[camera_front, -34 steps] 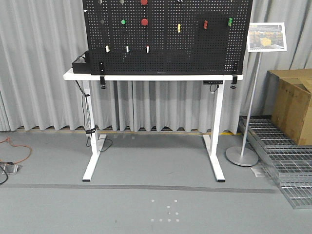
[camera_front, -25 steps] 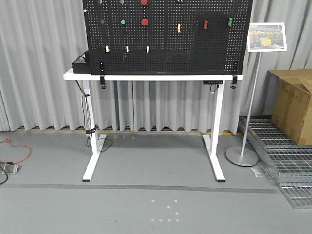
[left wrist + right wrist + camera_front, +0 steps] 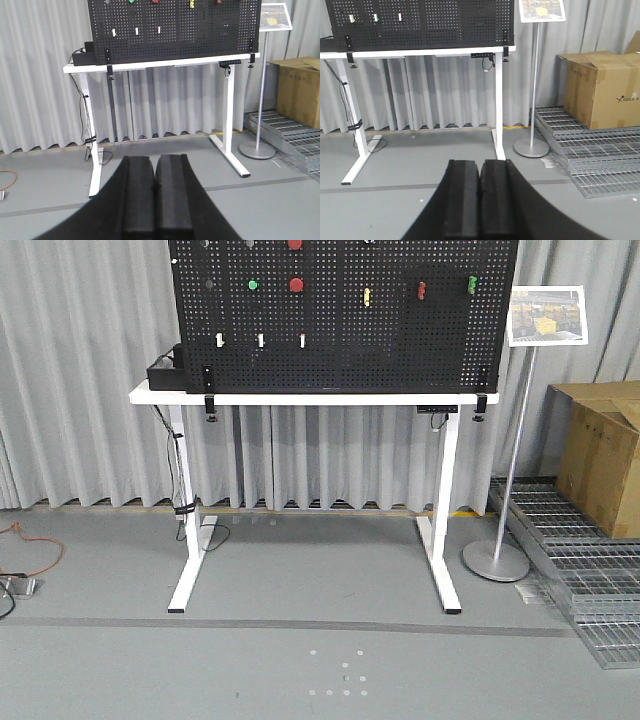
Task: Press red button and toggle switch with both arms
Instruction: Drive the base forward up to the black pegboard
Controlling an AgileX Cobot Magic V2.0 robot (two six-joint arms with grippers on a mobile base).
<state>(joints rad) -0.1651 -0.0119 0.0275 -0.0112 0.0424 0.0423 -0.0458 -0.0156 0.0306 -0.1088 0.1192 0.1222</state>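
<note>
Black perforated pegboard atop the white metal-legged table, grey pleated curtain behind it; left gripper and right gripper both pressed together.

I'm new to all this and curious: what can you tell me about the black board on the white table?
The black board is a perforated panel standing upright on the white table, held by black clamps at its lower corners. It carries round red buttons, a green button, three white switches and a yellow lever. Its top is cropped.
</note>
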